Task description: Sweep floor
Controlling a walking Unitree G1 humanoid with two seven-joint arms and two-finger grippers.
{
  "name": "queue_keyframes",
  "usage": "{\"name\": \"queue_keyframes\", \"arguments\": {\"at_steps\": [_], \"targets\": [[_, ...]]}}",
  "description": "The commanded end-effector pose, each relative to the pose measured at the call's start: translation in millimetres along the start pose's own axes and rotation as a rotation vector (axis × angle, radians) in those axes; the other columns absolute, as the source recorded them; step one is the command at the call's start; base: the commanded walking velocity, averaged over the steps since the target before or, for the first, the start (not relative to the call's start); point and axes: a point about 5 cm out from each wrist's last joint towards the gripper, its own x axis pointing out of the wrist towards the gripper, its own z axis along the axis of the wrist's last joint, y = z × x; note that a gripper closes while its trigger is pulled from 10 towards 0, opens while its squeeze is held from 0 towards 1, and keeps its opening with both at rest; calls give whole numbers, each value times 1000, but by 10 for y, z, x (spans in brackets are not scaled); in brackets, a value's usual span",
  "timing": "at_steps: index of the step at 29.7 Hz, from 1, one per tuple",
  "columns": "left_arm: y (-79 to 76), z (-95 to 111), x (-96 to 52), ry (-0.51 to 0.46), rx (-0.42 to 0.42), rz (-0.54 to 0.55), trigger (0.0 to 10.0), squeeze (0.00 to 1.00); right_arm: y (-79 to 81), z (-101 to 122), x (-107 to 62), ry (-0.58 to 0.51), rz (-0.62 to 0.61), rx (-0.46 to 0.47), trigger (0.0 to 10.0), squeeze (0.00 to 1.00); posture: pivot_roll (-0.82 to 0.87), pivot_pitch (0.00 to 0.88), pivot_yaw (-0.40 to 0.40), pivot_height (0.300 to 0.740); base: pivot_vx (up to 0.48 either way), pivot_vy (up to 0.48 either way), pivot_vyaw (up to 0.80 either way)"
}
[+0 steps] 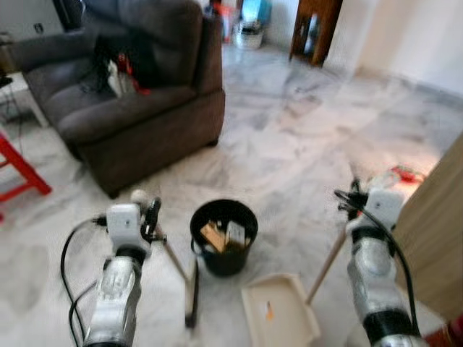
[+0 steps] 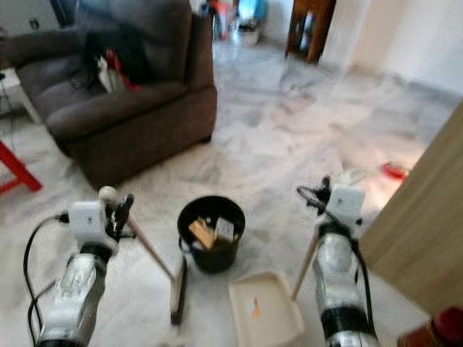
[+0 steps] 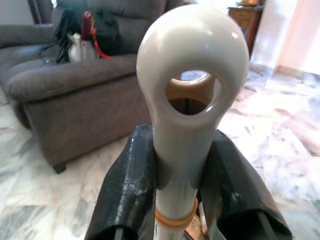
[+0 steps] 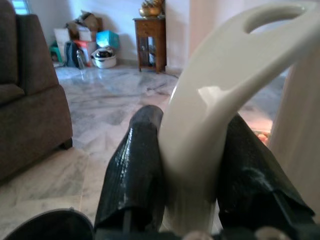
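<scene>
Broom and dustpan held ready beside the bin.
Left gripper (image 3: pixel 182 175) pinches the broom (image 1: pixel 189 285) handle; right gripper (image 4: pixel 192 170) pinches the dustpan (image 1: pixel 278 311) handle, bin (image 1: pixel 224 235) between them for emptying.

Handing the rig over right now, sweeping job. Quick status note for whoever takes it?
Left gripper: jaws shut on the cream ring-ended top of the wooden-handled broom; its dark head rests on the grey marble floor, left of the bin.
Right gripper: jaws shut on the cream loop grip of the long-handled cream plastic dustpan, whose tray sits flat on the floor.
Black round waste bin stands between the two tools and already holds some scraps.
Done: both tools in hand. One small orange scrap lies in the tray.
Left: likely tip the tray into the bin, then sweep on.
</scene>
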Motion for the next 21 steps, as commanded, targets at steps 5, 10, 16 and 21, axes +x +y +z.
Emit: {"name": "queue_keyframes", "arguments": {"at_steps": [5, 10, 16, 21], "targets": [[-6, 82, 54, -37, 11, -13, 10000, 0, -15, 113, 59, -48, -4, 3, 10000, 0, -55, 0, -17, 740, -269, 0, 0], [-19, 77, 57, -38, 10, -10, 10000, 0, -35, 114, 59, -48, -5, 2, 10000, 0, -60, 0, -22, 740, -53, 0, 0], [-15, 64, 65, -31, 14, -3, 10000, 0, -63, 122, 67, -50, -10, -9, 10000, 0, -61, 0, -26, 740, 0, 0, 0], [-15, 62, 66, -33, 14, -1, 10000, 0, -39, 143, 68, -63, 10, -33, 10000, 0, -64, 0, -29, 740, 0, 0, 300]]}}
